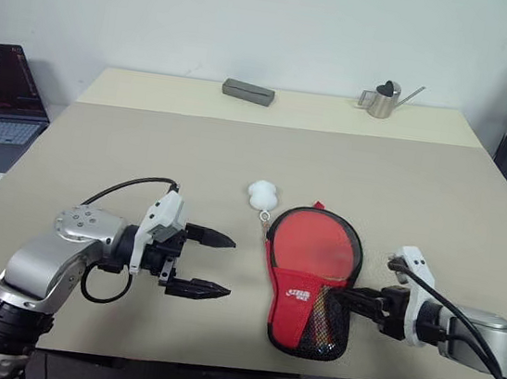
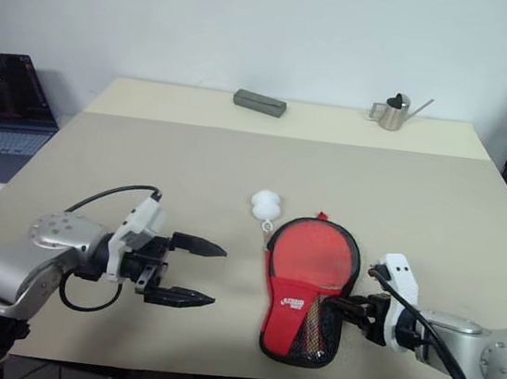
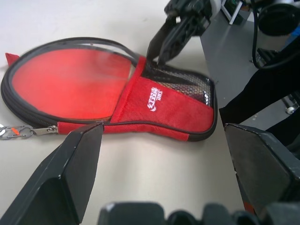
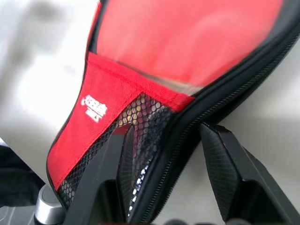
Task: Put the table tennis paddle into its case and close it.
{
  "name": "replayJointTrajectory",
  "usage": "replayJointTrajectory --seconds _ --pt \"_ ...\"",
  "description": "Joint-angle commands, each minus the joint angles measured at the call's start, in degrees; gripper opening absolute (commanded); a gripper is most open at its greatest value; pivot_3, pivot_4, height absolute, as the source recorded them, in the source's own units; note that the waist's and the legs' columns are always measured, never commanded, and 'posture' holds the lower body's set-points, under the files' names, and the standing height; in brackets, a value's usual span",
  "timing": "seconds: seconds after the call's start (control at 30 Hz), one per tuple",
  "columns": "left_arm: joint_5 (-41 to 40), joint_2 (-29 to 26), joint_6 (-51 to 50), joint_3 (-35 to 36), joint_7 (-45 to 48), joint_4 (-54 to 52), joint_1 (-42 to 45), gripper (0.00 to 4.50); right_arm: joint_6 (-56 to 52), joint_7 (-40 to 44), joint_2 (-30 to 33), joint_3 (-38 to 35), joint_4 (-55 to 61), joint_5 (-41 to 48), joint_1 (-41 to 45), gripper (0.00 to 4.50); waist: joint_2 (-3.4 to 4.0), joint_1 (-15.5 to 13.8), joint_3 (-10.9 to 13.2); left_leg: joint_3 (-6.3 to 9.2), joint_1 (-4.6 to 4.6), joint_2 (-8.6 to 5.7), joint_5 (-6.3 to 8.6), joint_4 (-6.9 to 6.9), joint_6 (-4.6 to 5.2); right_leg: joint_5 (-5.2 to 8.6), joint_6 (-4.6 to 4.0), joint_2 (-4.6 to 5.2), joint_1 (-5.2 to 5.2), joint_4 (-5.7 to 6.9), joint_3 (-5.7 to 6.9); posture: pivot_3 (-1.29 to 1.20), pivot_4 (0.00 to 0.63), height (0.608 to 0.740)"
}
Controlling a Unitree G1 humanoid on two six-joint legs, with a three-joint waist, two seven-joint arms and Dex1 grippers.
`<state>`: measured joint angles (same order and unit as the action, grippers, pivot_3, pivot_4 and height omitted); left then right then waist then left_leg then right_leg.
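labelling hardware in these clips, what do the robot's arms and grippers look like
Both arms are silver-grey metal with rounded joint housings and black collars. Each wrist carries a white block, and a black cable loops along each arm. The left gripper and right gripper each have two black, tapered fingers. No markings are legible.

Paddle inside its zipped case

The table tennis paddle (image 1: 314,244) lies red face up inside the case (image 1: 297,300); zip closed; white pom-pom (image 1: 262,193) just beside.

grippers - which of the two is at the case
The right gripper: its black fingers straddle the zipped edge of the red case at the mesh end. The left gripper hangs wide open beside the case, apart from it.
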<state>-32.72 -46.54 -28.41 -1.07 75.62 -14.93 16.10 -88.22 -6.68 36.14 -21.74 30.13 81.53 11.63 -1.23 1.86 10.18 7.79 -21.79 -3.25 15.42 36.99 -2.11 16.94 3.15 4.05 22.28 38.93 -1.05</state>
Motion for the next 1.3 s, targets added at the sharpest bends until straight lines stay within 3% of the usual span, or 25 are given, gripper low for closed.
replayJointTrajectory --seconds 0.03,0.1,0.17,0.27,0.37,0.53,0.77,0.97,1.23,1.3 --pt "-0.3 0.1 0.6 0.3 -0.4 -0.8 0.0 4.5 5.0 6.4 4.0 0.7 3.2 0.0 2.0 2.36 0.0 0.0 0.0 -0.02 0.0 0.01 0.0 0.0 0.0 0.0 0.0 -0.01 -0.01 0.0 0.01 0.0 0.15 0.74" --pt "-0.3 0.2 0.6 0.5 -0.8 -0.8 -0.1 4.5 7.0 8.6 5.4 1.5 3.3 0.8 1.8 2.36 -0.01 0.0 0.0 -0.03 -0.01 0.02 0.0 -0.01 0.0 0.01 0.01 -0.02 -0.01 -0.01 0.07 0.0 0.15 0.74" --pt "-0.4 0.1 0.5 0.8 -0.9 -1.0 -0.4 4.5 8.2 11.7 7.5 2.5 3.8 0.3 1.1 2.71 -0.01 0.0 0.0 -0.02 -0.02 0.03 0.0 -0.01 0.0 0.01 0.01 -0.03 -0.02 -0.02 0.09 0.0 0.15 0.74" --pt "-0.5 0.0 0.6 1.0 -1.2 -1.2 -0.7 4.5 11.3 14.8 9.3 4.4 3.7 -3.7 0.8 3.54 -0.02 0.0 0.0 -0.01 -0.04 0.0 0.0 0.0 0.01 0.01 0.01 -0.01 -0.02 -0.07 0.05 0.0 0.15 0.74" --pt "-0.4 0.2 0.7 2.0 -2.5 -0.2 0.0 4.5 19.0 19.7 9.8 9.0 3.1 -13.9 3.2 4.47 -0.01 0.0 0.0 -0.01 -0.02 0.01 0.0 0.0 0.01 0.01 0.01 -0.01 -0.02 -0.05 0.05 0.0 0.15 0.74" --pt "-0.2 2.0 0.9 4.1 -7.0 1.9 1.5 4.5 28.8 26.3 6.7 13.4 2.0 -22.3 6.5 4.47 -0.02 -0.1 0.0 0.01 -0.01 0.03 0.0 -0.01 0.0 0.01 0.01 -0.02 -0.01 -0.05 0.07 0.0 0.15 0.74" --pt "1.2 6.6 0.4 6.8 -18.2 2.5 2.3 4.5 41.8 38.2 7.9 22.3 0.4 -37.2 5.0 4.47 -0.03 -0.2 0.0 0.08 -0.06 -0.01 0.0 0.0 -0.01 0.01 0.01 0.02 0.0 -0.14 0.07 0.0 0.15 0.74" --pt "4.6 10.2 1.8 7.8 -27.2 4.2 3.0 4.5 53.3 41.4 2.6 27.2 -6.3 -48.0 5.2 4.47 -0.03 0.0 0.0 0.05 0.0 0.01 0.0 0.01 -0.02 0.0 0.01 0.01 0.0 -0.06 0.03 0.0 0.15 0.74" --pt "7.1 9.9 3.1 6.6 -27.0 8.1 6.1 4.5 62.6 45.3 -6.7 31.2 -15.3 -55.0 6.5 4.47 -0.03 -0.1 0.0 0.07 0.0 -0.01 -0.03 0.02 -0.06 0.0 0.01 0.01 0.01 -0.06 0.04 0.0 0.15 0.74" --pt "6.7 9.5 2.9 6.2 -25.6 8.1 6.4 4.5 60.7 47.2 -8.0 31.7 -16.3 -53.7 7.1 4.47 -0.03 -0.1 0.0 0.07 0.0 -0.02 -0.03 0.02 -0.07 0.0 0.01 0.02 0.02 -0.05 0.03 0.0 0.15 0.74"
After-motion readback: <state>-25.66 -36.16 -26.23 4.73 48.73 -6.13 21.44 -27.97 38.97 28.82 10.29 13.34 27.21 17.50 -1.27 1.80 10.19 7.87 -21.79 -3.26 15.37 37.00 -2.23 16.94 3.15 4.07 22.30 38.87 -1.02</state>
